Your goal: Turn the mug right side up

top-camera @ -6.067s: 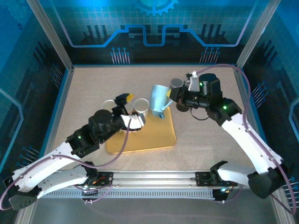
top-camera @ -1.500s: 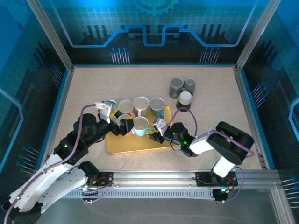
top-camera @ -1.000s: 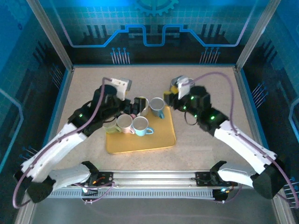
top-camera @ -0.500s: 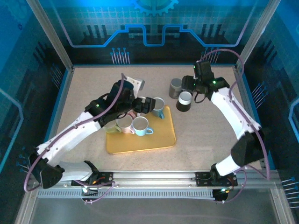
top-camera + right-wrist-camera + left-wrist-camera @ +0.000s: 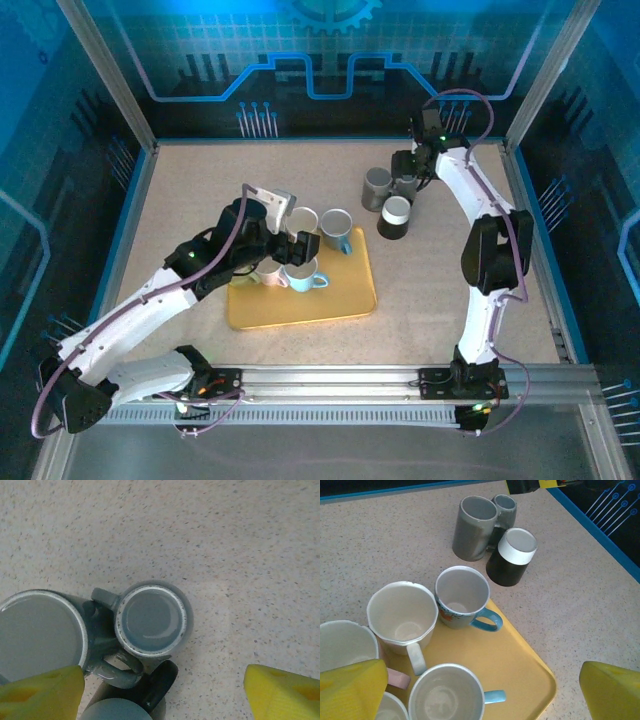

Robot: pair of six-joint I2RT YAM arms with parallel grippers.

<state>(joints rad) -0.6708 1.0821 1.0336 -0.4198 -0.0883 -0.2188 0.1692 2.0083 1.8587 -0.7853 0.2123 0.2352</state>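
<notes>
hovering over the yellow tray (image 5: pixel 345 295) near the table's (image 5: pixel 200 180) middle, the left gripper (image 5: pixel 481 692) is spread wide with nothing in it. upright mugs (image 5: pixel 462 595) crowd the tray's far half. past its far right corner, toward the table's far edge, three bunched mugs stand upside down: a large grey mug (image 5: pixel 40 635), a black mug (image 5: pixel 512 555) and the small grey mug (image 5: pixel 151 621). the right gripper (image 5: pixel 161 690) hangs above the small one, jaws apart, empty.
</notes>
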